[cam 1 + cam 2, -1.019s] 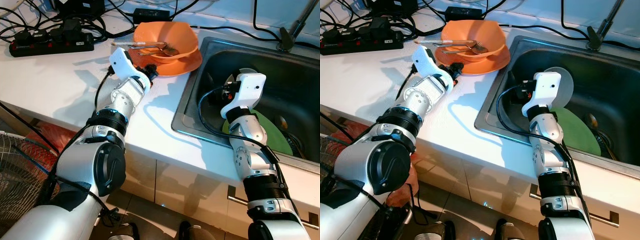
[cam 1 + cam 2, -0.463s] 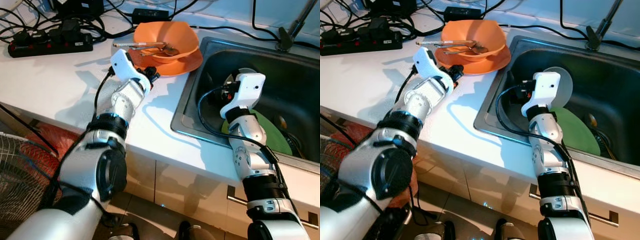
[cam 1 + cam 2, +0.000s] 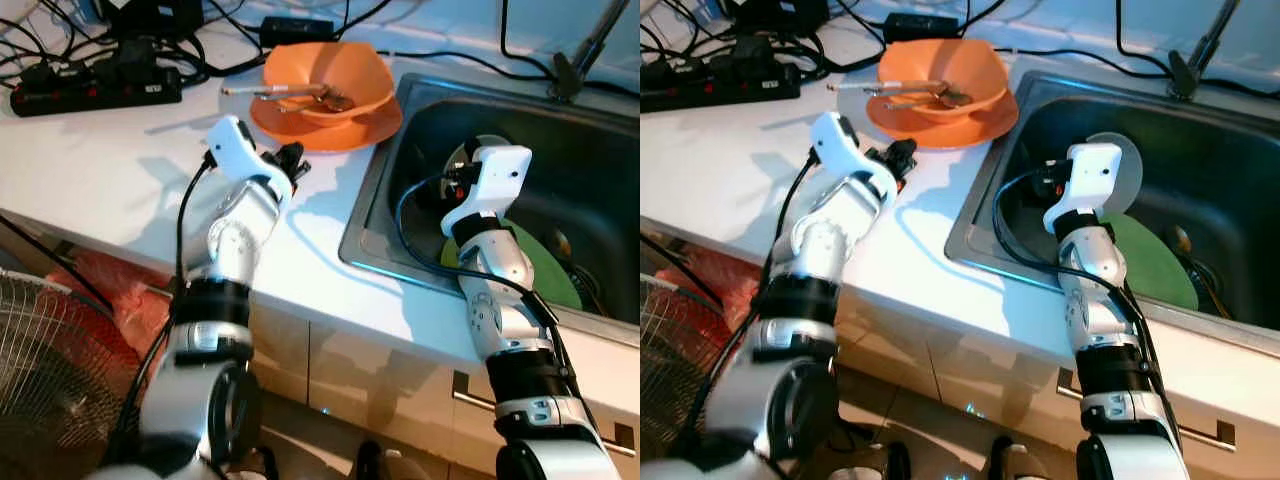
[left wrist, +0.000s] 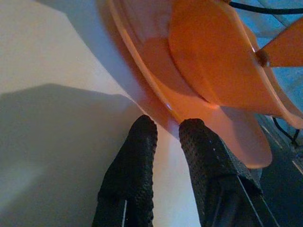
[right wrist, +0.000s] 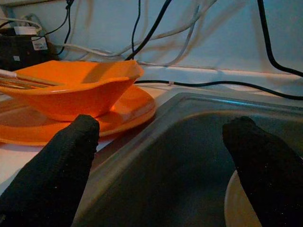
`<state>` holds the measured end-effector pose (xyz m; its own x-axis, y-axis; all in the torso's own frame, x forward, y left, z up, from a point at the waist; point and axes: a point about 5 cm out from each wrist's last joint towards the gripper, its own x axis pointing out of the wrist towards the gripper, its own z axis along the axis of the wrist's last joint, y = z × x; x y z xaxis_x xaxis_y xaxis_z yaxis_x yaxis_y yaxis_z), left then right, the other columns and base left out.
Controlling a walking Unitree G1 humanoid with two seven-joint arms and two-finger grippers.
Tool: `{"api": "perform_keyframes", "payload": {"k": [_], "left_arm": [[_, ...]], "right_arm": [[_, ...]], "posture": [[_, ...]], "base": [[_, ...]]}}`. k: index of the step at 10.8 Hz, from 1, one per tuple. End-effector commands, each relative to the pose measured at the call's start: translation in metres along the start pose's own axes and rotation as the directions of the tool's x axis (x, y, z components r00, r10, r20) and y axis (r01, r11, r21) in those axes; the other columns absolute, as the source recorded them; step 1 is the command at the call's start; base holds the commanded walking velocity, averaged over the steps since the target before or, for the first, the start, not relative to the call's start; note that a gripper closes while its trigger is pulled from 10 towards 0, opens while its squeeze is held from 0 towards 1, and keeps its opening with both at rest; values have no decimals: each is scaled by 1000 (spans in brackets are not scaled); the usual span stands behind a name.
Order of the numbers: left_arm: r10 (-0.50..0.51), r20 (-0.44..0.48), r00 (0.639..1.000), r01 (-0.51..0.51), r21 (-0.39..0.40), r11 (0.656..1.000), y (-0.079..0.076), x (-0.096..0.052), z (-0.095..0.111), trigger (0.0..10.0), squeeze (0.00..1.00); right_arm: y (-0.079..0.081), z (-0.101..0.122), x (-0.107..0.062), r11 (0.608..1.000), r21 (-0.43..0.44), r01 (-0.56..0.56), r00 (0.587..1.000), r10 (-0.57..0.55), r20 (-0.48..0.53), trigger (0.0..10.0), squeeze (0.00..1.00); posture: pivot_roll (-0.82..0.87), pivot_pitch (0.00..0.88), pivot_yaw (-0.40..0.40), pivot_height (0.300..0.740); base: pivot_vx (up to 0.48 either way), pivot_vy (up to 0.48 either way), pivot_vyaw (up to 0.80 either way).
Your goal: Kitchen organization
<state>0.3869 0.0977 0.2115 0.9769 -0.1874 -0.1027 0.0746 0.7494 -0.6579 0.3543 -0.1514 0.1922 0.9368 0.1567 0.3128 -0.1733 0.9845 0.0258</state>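
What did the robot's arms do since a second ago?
The left gripper drew back a little from the orange plate, toward the counter's front edge; its fingers now sit just short of the rim, holding nothing. The right gripper stayed open over the sink. Bowl, cutlery and green plate stayed put.
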Motion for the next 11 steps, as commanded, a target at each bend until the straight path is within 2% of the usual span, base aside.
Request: {"api": "perform_keyframes", "payload": {"k": [1,3,4,8,9,10,11], "left_arm": [[96,-110,989,-96,3,995,19,-3,-24,10000,0],[85,-108,991,-86,-5,996,14,-10,-25,10000,0],[64,-105,992,-62,14,998,10,-11,-25,10000,1000],[48,-105,993,-47,14,999,0,-11,-21,10000,1000],[44,-104,994,-43,12,999,-2,-9,-19,10000,0],[38,-104,994,-37,7,999,-4,-7,-17,10000,0],[30,-102,994,-32,-13,999,-9,-2,-15,10000,965]], "right_arm": [[-1,-10,-4,1000,11,5,999,-5,-43,10000,0],[1,-11,-4,1000,15,-2,999,3,-46,10000,0],[1,-11,-4,1000,14,-4,999,4,-46,10000,0],[0,-11,-3,1000,12,-2,999,3,-44,10000,0],[1,-11,-3,1000,12,-4,999,4,-44,10000,0],[1,-11,-3,1000,12,-4,999,4,-43,10000,0],[1,-10,-3,1000,11,-5,999,5,-40,10000,0]], "posture": [[35,181,18,740],[43,182,15,740],[37,180,16,740],[32,175,17,740],[31,168,20,740],[30,167,21,740],[28,163,22,740]], "base": [[0,0,0],[0,0,0],[0,0,0],[0,0,0],[0,0,0],[0,0,0],[0,0,0]]}}
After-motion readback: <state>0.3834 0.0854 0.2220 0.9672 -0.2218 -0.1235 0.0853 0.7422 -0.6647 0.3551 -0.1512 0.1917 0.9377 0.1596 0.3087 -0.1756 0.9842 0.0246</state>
